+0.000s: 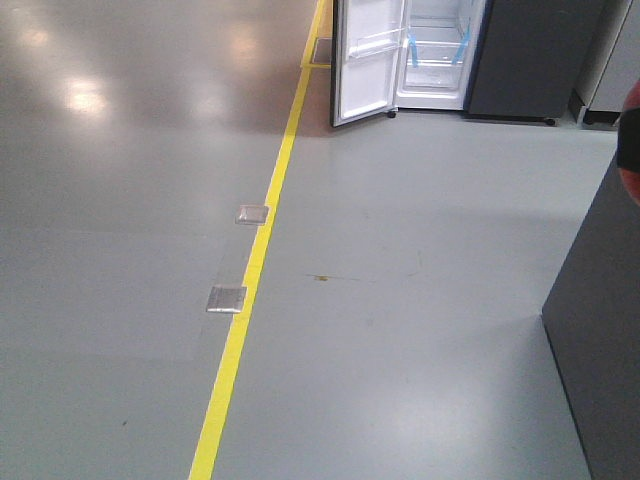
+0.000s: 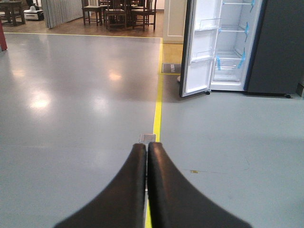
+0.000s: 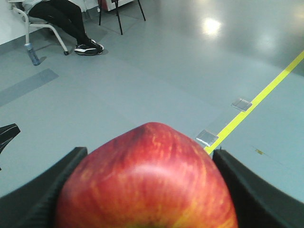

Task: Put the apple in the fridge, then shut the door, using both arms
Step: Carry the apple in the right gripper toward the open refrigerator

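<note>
The red apple (image 3: 147,180) with yellow streaks fills the right wrist view, clamped between the black fingers (image 3: 42,194) of my right gripper (image 3: 149,156). A red blur at the right edge of the front view (image 1: 631,140) may be the same apple. The fridge (image 1: 435,50) stands far ahead across the floor, showing its white lining and blue-taped shelves. Its door (image 1: 365,60) hangs open to the left. The left wrist view also shows the fridge (image 2: 232,47) and the door (image 2: 197,52). My left gripper (image 2: 146,147) is shut and empty, pointing over the floor.
A yellow floor line (image 1: 255,260) runs toward the fridge, with two metal floor plates (image 1: 227,298) beside it. A dark grey panel (image 1: 600,340) stands close on my right. Wooden chairs and tables (image 2: 118,12) are far back left. A seated person's legs (image 3: 66,21) show in the right wrist view.
</note>
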Robot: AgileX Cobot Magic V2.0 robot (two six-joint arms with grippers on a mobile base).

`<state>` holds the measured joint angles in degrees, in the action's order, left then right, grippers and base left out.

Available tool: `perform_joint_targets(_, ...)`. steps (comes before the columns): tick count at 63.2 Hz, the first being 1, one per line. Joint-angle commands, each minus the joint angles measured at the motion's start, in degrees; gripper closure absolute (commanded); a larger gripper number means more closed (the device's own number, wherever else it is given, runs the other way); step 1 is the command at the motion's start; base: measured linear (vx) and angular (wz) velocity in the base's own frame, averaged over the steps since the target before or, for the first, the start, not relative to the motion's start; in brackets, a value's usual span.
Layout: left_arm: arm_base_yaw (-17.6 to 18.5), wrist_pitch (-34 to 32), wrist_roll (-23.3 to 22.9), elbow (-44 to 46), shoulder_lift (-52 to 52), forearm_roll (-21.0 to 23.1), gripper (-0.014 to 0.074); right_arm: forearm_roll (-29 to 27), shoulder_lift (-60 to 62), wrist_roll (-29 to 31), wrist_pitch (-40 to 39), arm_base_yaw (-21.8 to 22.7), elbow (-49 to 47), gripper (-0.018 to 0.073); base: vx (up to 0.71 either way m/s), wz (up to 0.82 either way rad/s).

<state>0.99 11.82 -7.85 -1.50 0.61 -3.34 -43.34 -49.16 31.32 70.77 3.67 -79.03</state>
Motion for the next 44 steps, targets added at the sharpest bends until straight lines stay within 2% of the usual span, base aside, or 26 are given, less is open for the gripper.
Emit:
perform_joint_targets(1, 0.3, -4.1, -0.5, -1.5, 0.8, 0.5, 0.0603, -2.6, 0.1, 0.1, -4.0, 0.2, -1.1, 0.0563, 0.30, -0.04)
perform_joint_targets(44, 0.3, -4.1, -0.5, -1.5, 0.8, 0.5, 0.0603, -2.6, 0.1, 0.1, -4.0, 0.2, -1.1, 0.0563, 0.32, -0.04)
